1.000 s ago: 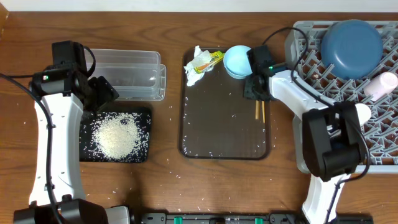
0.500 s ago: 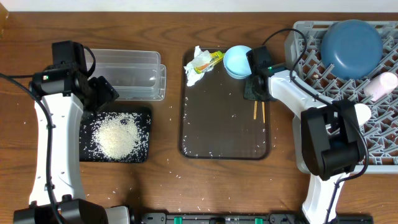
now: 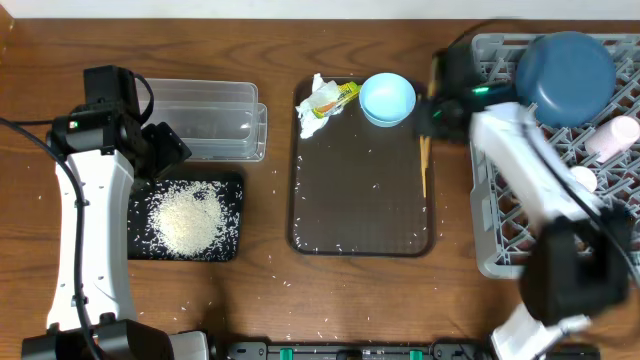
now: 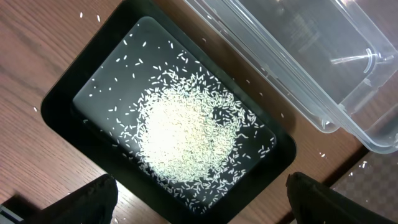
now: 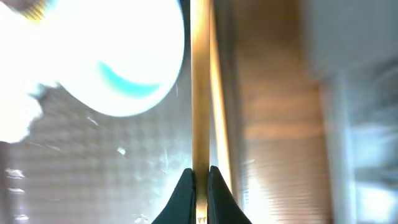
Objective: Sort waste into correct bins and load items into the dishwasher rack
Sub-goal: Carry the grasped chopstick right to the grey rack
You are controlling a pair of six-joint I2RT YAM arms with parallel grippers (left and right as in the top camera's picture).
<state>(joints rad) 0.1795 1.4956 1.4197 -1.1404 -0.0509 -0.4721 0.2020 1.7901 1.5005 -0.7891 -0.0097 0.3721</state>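
Though blurry, right pincer (image 5: 200,177) around one chopstick.

No text, number, label or brand mark can be read in any of the views. The yellow wrapper (image 3: 343,94) is too small in the overhead view to tell whether it carries any print.
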